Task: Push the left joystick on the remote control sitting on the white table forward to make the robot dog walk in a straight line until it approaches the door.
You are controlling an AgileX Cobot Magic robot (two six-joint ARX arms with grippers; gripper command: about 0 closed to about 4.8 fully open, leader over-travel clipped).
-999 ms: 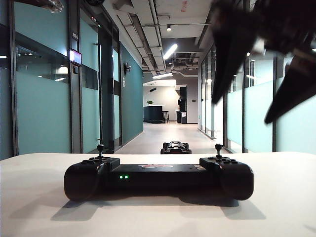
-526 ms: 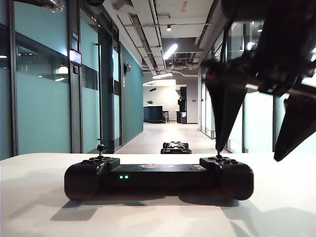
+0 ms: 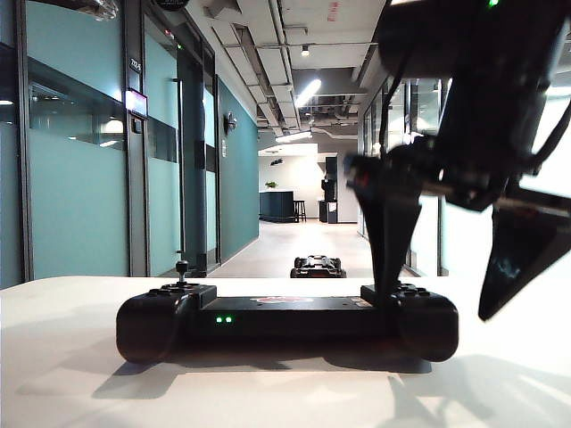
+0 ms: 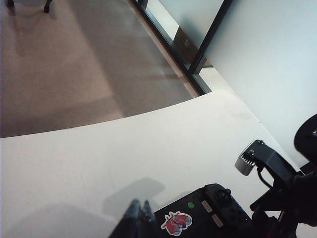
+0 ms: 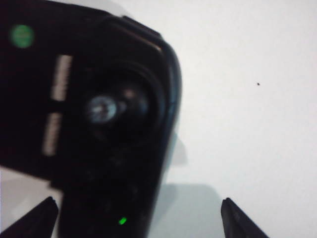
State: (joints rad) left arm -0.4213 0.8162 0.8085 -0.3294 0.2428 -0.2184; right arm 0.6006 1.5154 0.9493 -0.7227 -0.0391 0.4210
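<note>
The right gripper is held spread wide over the remote's right end, while the left gripper is shut.

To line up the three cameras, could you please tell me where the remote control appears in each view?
Exterior view: remote control across the lower middle, on the white table, open right gripper over its right end.
Left wrist view: its end at the bottom edge, beside the shut left gripper.
Right wrist view: one end fills the left.
Shared landmark: the table.
</note>
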